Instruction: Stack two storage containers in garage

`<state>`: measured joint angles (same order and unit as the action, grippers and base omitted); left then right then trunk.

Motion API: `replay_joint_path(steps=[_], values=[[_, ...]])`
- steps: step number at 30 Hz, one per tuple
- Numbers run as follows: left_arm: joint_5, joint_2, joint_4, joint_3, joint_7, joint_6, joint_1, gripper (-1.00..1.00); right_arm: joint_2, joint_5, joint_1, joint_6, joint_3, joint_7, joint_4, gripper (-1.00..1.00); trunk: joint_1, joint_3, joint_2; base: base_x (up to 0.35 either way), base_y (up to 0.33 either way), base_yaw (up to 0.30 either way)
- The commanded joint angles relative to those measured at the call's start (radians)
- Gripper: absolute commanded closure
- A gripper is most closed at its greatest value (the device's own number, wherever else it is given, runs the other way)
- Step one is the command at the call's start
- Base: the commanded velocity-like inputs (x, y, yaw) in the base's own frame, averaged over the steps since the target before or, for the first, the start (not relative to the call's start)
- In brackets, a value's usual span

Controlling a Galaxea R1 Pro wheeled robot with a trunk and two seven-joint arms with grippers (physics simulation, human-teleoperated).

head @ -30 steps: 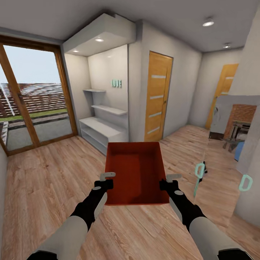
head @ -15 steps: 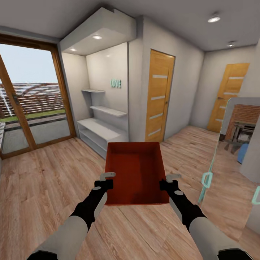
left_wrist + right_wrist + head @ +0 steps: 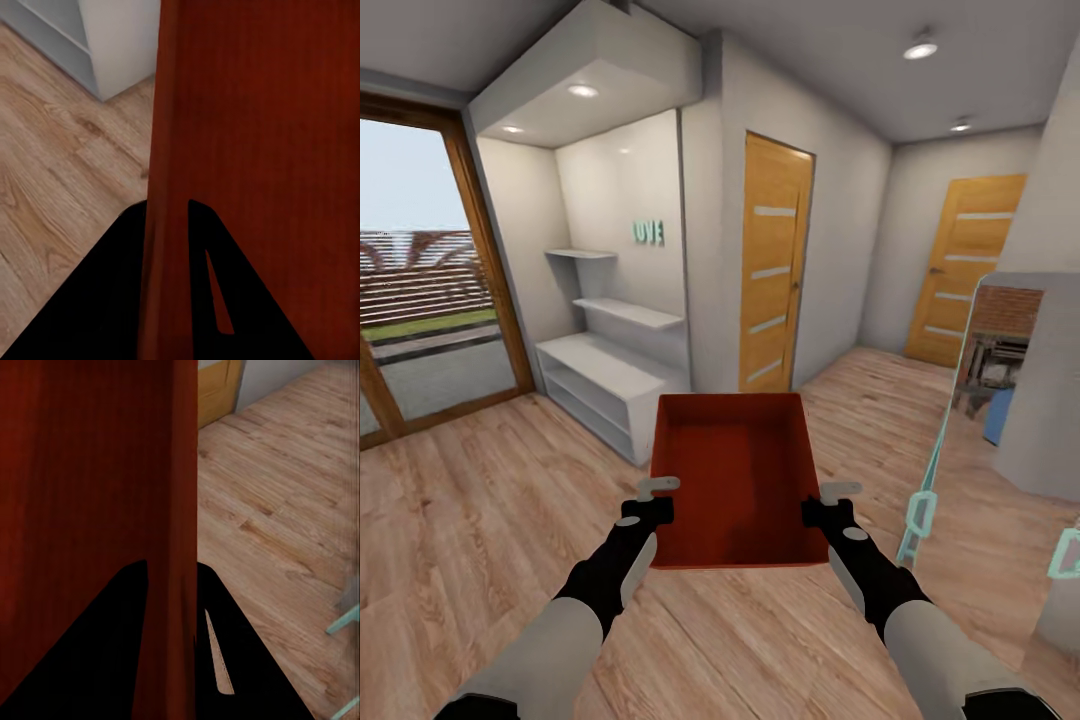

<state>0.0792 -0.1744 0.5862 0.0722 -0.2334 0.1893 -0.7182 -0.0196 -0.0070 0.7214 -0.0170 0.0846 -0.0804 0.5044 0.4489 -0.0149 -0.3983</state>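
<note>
One orange-red storage container (image 3: pixel 732 475) is carried in front of me above the light wood plank floor, open top up, held level. My left gripper (image 3: pixel 657 497) is shut on its left wall and my right gripper (image 3: pixel 822 500) is shut on its right wall. In the left wrist view the container's wall (image 3: pixel 166 187) runs between the two dark fingers (image 3: pixel 112 300). The right wrist view shows the same: the wall (image 3: pixel 180 510) sits between the dark fingers (image 3: pixel 240 667). The bin is empty inside.
White shelving (image 3: pixel 610 375) stands in an alcove ahead on the left. A wooden door (image 3: pixel 772 265) is straight ahead and another (image 3: pixel 960 270) further right down a passage. Glass doors (image 3: pixel 420 300) are at left. A glass panel with teal handles (image 3: pixel 920 515) stands close at right.
The whole view has shifted: shelving and glass doors slid left, the far right door came more into view. The container and both grippers keep the same place in the picture.
</note>
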Motion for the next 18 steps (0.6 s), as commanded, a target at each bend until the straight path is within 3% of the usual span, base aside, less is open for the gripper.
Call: replay_joint_path(steps=[1, 7, 18], values=[[0.014, 0.000, 0.000, 0.003, -0.011, 0.005, 0.000, 1.00, -0.001, 0.002, 0.001, -0.001, -0.002, -0.002, 0.005, 1.00, 0.001, -0.001, -0.002, 0.322, 0.000, -0.239], [0.014, 0.000, 0.000, 0.003, -0.011, 0.005, 0.000, 1.00, 0.000, 0.002, 0.001, -0.001, -0.002, -0.002, 0.005, 1.00, 0.001, -0.001, -0.002, 0.322, 0.000, -0.173], [0.014, 0.000, 0.000, 0.003, -0.011, 0.005, 0.000, 1.00, 0.000, 0.002, 0.001, 0.000, -0.002, -0.002, 0.005, 1.00, 0.001, -0.001, -0.002, 0.323, 0.000, -0.011]])
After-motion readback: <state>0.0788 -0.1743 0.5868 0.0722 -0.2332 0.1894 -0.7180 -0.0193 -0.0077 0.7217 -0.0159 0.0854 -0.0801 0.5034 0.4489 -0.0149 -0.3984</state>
